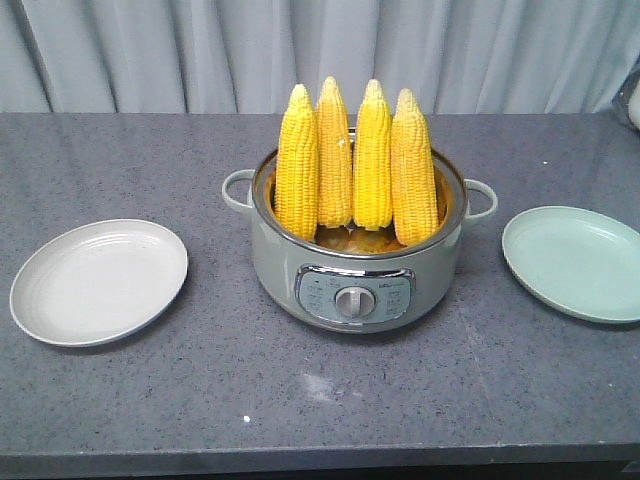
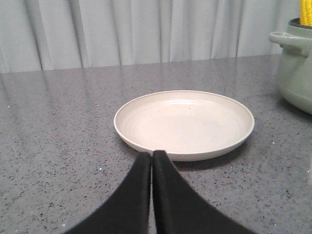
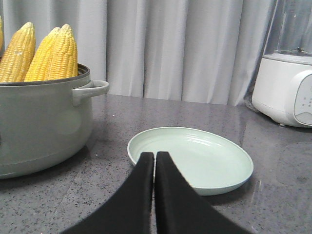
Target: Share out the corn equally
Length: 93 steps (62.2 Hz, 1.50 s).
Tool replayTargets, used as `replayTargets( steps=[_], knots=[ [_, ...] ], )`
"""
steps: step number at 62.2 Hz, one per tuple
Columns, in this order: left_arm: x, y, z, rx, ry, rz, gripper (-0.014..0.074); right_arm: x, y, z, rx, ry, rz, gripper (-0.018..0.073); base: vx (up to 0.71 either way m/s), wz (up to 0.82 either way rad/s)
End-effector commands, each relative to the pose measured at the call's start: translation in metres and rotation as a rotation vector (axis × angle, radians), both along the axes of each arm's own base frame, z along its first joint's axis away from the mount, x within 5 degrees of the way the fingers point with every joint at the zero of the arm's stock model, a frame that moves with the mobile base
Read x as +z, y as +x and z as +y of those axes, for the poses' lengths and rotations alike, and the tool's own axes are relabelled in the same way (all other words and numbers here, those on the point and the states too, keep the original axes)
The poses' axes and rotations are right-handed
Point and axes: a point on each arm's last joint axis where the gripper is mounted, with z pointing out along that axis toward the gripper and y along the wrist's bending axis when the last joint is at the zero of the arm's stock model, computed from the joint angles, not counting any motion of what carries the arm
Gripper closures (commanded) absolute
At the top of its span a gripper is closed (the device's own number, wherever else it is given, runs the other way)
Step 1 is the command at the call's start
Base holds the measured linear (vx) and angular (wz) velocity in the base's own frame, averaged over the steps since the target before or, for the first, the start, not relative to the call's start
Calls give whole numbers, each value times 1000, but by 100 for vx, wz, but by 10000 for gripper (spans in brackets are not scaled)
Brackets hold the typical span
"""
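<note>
Front view: four corn cobs [image 1: 355,165] stand upright, tips up, side by side in the electric cooker [image 1: 355,275] at the middle of the bench [image 1: 320,400]. They lean on its back wall, which probably keeps them upright and easy to take one at a time. An empty cream plate [image 1: 98,280] lies at the cooker's 9 o'clock and an empty green plate [image 1: 575,262] at its 3 o'clock. Both are well apart from it, one for each arm. An even split would put two cobs on each; none has been moved yet.

Left wrist view: the left gripper [image 2: 152,155] hangs low at the cream plate's [image 2: 184,122] 6 o'clock with its jaws pressed together on nothing. The plate is bare. The cooker's handle [image 2: 287,39] and a sliver of corn [image 2: 306,12] show at 2 o'clock.

Right wrist view: the right gripper [image 3: 154,155] sits at the green plate's [image 3: 195,158] near rim, its jaws likewise closed and empty. The cooker [image 3: 39,126], with cobs [image 3: 48,51] rising above its rim, is at 10 o'clock, and a white blender [image 3: 287,83] at 2 o'clock.
</note>
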Motion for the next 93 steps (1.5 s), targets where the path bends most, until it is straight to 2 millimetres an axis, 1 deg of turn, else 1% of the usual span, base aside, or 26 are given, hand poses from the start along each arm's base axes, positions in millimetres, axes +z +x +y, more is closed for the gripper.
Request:
replayTargets(
  steps=[1,93],
  knots=[
    [7,-1,-1,-9,-13,-91,603,4,-1,0,1,-1,-69,561,4,-1],
    [7,-1,-1,-9,-13,-91,603,4,0,0,1,-1,-68,561,1,-1]
  ],
)
